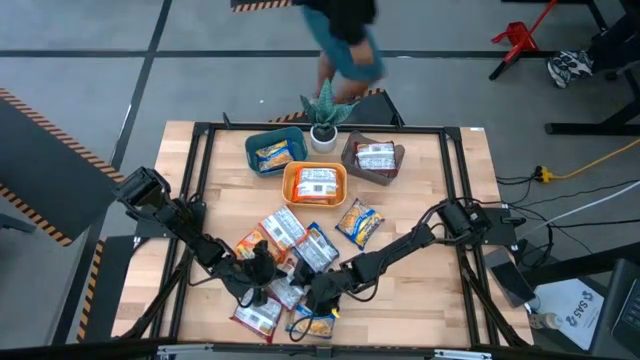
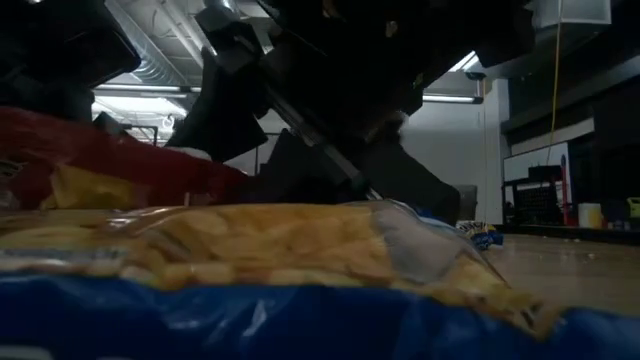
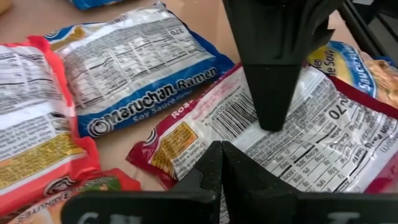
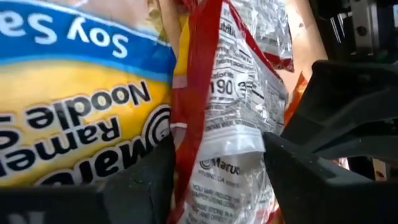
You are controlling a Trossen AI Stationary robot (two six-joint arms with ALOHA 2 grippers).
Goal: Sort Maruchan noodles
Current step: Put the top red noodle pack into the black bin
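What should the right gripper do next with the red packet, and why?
Probably close. In the right wrist view, the right gripper has its fingers on either side of the red-and-white Maruchan packet, with space left. The shut left gripper rests on the pile nearby, so lift slowly afterwards.

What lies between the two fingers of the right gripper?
In the right wrist view, a red-and-white noodle packet stands between the fingers of the right gripper, its printed back facing the camera. A yellow-and-blue packet lies beside it.
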